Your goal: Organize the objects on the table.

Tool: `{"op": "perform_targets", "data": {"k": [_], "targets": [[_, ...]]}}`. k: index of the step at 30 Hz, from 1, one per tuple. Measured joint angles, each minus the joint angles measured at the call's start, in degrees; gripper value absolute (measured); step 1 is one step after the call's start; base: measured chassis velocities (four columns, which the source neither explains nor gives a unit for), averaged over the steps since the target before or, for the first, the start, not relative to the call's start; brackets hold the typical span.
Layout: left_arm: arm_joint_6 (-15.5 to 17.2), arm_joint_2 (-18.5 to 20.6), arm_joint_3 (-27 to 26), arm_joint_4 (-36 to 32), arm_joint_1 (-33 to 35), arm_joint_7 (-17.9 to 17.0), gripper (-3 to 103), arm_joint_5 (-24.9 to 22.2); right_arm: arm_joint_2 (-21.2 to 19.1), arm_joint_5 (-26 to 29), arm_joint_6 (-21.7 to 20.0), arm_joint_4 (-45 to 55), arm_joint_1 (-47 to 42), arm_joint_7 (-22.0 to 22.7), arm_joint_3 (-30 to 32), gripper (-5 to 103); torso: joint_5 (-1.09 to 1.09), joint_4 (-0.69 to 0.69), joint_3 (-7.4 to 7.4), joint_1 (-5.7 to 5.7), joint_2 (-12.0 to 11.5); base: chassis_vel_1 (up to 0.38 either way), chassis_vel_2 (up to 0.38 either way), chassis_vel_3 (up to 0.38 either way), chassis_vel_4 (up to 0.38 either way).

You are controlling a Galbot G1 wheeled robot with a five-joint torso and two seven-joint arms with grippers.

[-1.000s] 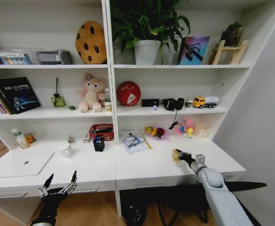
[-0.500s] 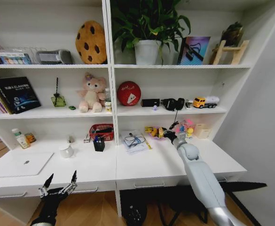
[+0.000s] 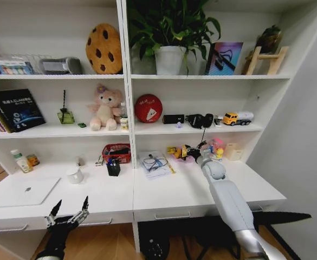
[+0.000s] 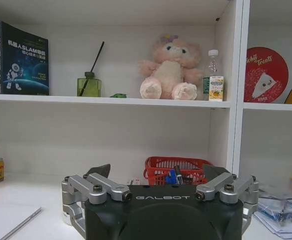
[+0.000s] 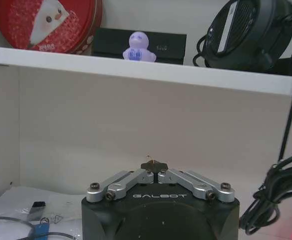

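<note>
At the back of the desk's right half, under the lower shelf, my right gripper [image 3: 191, 153] is extended with its fingers [image 5: 154, 165] drawn together tip to tip; whether anything is pinched between them, I cannot tell. It sits just beside the small yellow and pink toys [image 3: 175, 151] against the back wall, with the stack of papers [image 3: 156, 163] close on its left. Black headphones [image 5: 250, 34], a small lilac figure [image 5: 136, 47] and a red round tin [image 5: 44, 23] stand on the shelf above it.

My left gripper [image 3: 68, 212] is held well above the desk top near its front edge, fingers [image 4: 99, 173] spread apart and holding nothing.

On the white table [image 3: 104, 192], the silver laptop [image 3: 24, 191] lies closed at the far left. A white cup [image 3: 75, 174] stands near it, then a black pen holder [image 3: 114, 166] and a red basket [image 3: 117, 152] at centre back. The tiny green toy car [image 3: 81, 124] sits on the shelf beside the pink plush bear [image 3: 106, 106].
</note>
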Motion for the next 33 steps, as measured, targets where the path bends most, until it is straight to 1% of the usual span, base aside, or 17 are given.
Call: {"op": "perform_targets", "data": {"k": [4,6,7,8,9,10,11,12,14,18,20,24,28,29,30,31,33], "targets": [[0.0,0.0,0.0,0.0,0.0,0.0,100,0.0,0.3,0.1,0.3,-2.4,0.5,-0.4,-0.9,0,-0.02,-0.02,0.01,0.03,0.0,-0.142,0.155,0.133,-0.145],[0.0,0.0,0.0,0.0,0.0,0.0,100,0.0,0.5,0.6,3.1,-8.2,2.9,-0.7,-3.5,0,0.01,-0.02,0.03,0.07,0.0,-0.089,0.099,0.032,-0.068],[0.0,0.0,0.0,0.0,0.0,0.0,100,0.0,0.6,0.7,4.1,-10.5,4.0,-0.7,-4.4,0,-0.02,0.01,0.02,0.06,0.0,-0.027,0.053,-0.011,0.031],[0.0,0.0,0.0,0.0,0.0,0.0,100,0.0,0.6,0.7,4.1,-10.5,4.0,-0.7,-4.4,0,-0.02,0.01,0.02,0.06,0.0,-0.027,0.053,-0.011,0.031],[0.0,0.0,0.0,0.0,0.0,0.0,100,0.0,1.1,0.2,5.9,-15.3,6.5,-0.7,-5.6,0,0.00,0.04,0.01,0.03,0.0,0.000,0.000,0.000,0.000],[0.0,0.0,0.0,0.0,0.0,0.0,100,0.0,1.1,0.2,5.9,-15.3,6.5,-0.7,-5.6,0,0.00,0.04,0.01,0.03,0.0,0.000,0.000,0.000,0.000],[0.0,0.0,0.0,0.0,0.0,0.0,100,0.0,1.6,-0.7,7.3,-18.5,8.3,-0.7,-6.1,0,0.03,0.01,0.01,0.02,0.0,0.000,0.000,0.000,0.000],[0.0,0.0,0.0,0.0,0.0,0.0,100,0.0,2.0,-1.7,8.3,-21.2,10.2,-0.7,-6.3,0,0.00,0.00,0.01,0.01,0.0,0.000,0.000,0.000,0.000],[0.0,0.0,0.0,0.0,0.0,0.0,100,0.0,2.4,-2.2,8.7,-23.1,11.8,-0.6,-6.4,0,-0.03,-0.02,-0.01,-0.01,0.0,0.000,0.000,0.000,0.000],[0.0,0.0,0.0,0.0,0.0,0.0,100,0.0,3.7,-4.4,9.5,-27.6,15.6,1.3,-6.3,0,-0.02,0.00,-0.01,-0.03,0.0,0.000,0.000,0.000,0.000],[0.0,0.0,0.0,0.0,0.0,0.0,100,0.0,4.6,-6.8,10.8,-30.3,17.3,3.1,-6.2,0,-0.02,0.00,0.00,-0.02,0.0,0.000,0.000,0.000,0.000],[0.0,0.0,0.0,0.0,0.0,0.0,100,0.0,5.6,-7.7,11.0,-32.3,18.3,5.0,-5.8,0,0.00,-0.01,0.00,0.00,0.0,0.000,0.000,0.000,0.000],[0.0,0.0,0.0,0.0,0.0,0.0,100,0.0,7.3,-10.6,11.4,-35.6,19.6,6.2,-3.0,-2,-0.02,0.00,0.00,0.00,0.0,0.000,0.000,0.000,0.000],[0.0,0.0,0.0,0.0,0.0,0.0,100,0.0,7.5,-11.2,11.4,-35.8,19.7,6.5,-2.6,3,0.00,0.00,0.00,0.00,0.0,0.000,0.000,0.000,0.000],[0.0,0.0,0.0,0.0,0.0,0.0,100,0.0,7.5,-11.2,11.4,-35.8,19.7,6.5,-2.6,3,0.00,0.00,0.00,0.00,0.0,0.000,0.000,0.000,0.000],[0.0,0.0,0.0,0.0,0.0,0.0,100,0.0,7.7,-11.7,11.4,-35.9,19.6,6.8,-2.2,14,-0.01,0.00,0.00,0.00,0.0,0.000,0.000,0.000,0.000],[0.0,0.0,0.0,0.0,0.0,0.0,100,0.0,7.7,-12.0,11.4,-35.9,19.6,6.9,-2.0,14,-0.02,0.00,0.00,0.00,0.0,0.000,0.000,0.000,0.000]]}}
